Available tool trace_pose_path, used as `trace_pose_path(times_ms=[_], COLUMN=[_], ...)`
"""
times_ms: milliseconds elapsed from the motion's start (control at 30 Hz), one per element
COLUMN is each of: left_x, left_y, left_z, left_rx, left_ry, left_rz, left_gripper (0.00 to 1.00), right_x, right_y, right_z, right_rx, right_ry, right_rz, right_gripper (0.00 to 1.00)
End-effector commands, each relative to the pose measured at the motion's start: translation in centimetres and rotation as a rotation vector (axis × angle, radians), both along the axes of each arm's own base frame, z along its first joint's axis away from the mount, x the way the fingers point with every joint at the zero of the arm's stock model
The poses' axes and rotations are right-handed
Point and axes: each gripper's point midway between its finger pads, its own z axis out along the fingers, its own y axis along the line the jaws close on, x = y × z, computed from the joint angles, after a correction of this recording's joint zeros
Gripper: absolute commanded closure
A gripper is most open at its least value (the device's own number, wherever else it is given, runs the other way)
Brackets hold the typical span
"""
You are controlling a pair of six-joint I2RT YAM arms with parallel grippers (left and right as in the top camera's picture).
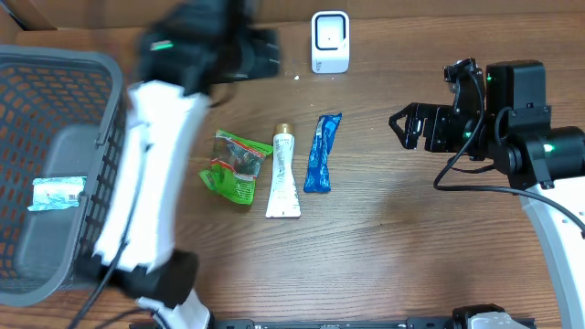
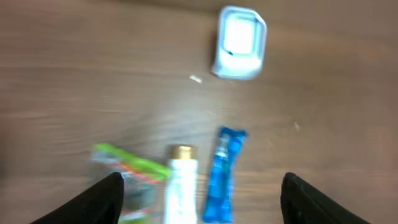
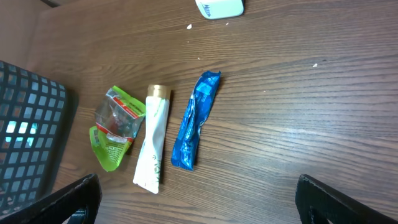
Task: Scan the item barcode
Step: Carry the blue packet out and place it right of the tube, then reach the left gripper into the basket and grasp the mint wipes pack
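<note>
Caught from overhead: a brown wooden tabletop [image 1: 384, 238]. Found a grey mesh basket [image 1: 37, 100] at its left edge. Showed the left arm [image 1: 155, 174], blurred, stretched from the near edge past the basket toward the far side, and the right arm [image 1: 521, 137] poised over the right side, well apart from the goods. Showed the left fingers [image 2: 106, 202] partly open with nothing between them, and the right fingers [image 3: 68, 202] parted wide and equally empty.

Found three items in a row at mid-tabletop, between the two arms: a white tube [image 1: 283, 178] with a gold cap in the middle, a blue packet [image 1: 321, 153] just beside it on the right, and a crumpled green packet [image 1: 233, 164] just beside it on the left. Placed the white scanner [image 1: 330, 41] at the far edge, beyond the row and apart from it. Left a pale packet [image 1: 57, 194] with a teal label lying inside the basket.
</note>
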Motion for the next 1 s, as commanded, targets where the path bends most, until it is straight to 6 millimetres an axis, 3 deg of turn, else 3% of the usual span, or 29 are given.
trace_pose_path(times_ms=[0, 200, 333, 967], left_x=[-2.0, -5.7, -7.1, -11.5], left_y=[6.9, 15.7, 21.3, 32.9], left_z=[3.1, 2.0, 1.2, 0.1], left_rx=[0.087, 0.106, 0.099, 0.195], left_ry=[-0.053, 0.077, 0.119, 0.176], left_rz=[0.139, 0.358, 0.513, 0.743], left_gripper=[0.29, 0.30, 0.31, 0.29], right_x=[0.4, 0.4, 0.4, 0.3], right_y=[0.1, 0.1, 0.1, 0.1], right_z=[1.1, 1.1, 1.1, 1.1], right_rx=[0.005, 0.005, 0.005, 0.004], right_ry=[-0.032, -0.032, -0.031, -0.028], right_rz=[0.003, 0.003, 0.003, 0.003], right_gripper=[0.00, 0.00, 0.00, 0.00])
